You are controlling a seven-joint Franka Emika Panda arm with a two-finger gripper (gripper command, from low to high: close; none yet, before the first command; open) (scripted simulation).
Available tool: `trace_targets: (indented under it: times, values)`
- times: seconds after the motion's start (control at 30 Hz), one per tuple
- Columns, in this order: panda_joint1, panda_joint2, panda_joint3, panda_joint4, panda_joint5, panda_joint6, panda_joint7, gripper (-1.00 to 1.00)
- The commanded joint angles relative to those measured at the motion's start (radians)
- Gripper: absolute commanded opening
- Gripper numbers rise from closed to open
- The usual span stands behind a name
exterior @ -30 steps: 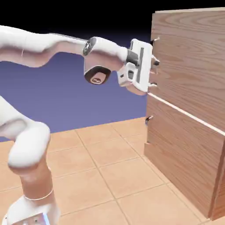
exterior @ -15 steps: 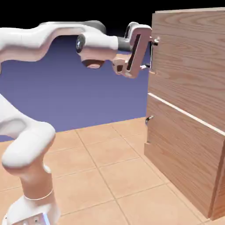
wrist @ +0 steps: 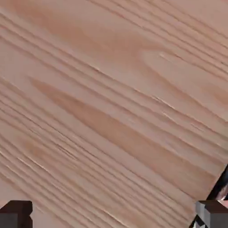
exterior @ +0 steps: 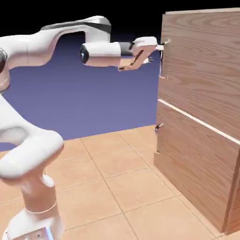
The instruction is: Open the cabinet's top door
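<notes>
gripper point(exterior: 156, 54) tilted flatter since earlier; 2 fingers wide apart, gripping nothing; handle point(wrist: 220, 189) cut off, unclear.

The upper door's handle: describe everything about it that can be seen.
The upper door's handle is a slim, shiny, silvery bar mounted upright near the edge of the wood-grain upper door. Its upper end meets a short bracket; its lower end sits well above the pale seam. It looks metallic. The open gripper is right by its upper part, but whether they touch cannot be told. In the hand view, a dark, glossy strip beside one fingertip may be part of it.
</notes>
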Motion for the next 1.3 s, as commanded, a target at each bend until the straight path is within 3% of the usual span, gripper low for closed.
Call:
trace_targets:
  times: [0.0, 0.27, 0.5, 0.53, 1.27]
  values:
    - [-0.016, -0.005, 0.018, 0.012, 0.044, 0.001, 0.020, 0.00]
    - [-0.136, -0.043, 0.155, 0.103, 0.376, 0.012, 0.172, 0.00]
    - [-0.326, 0.003, 0.276, 0.235, 0.382, -0.009, 0.175, 0.00]
    - [-0.326, 0.003, 0.276, 0.235, 0.382, -0.009, 0.175, -1.00]
    - [0.435, -0.084, -0.321, -0.321, 0.020, -0.295, 0.247, -1.00]
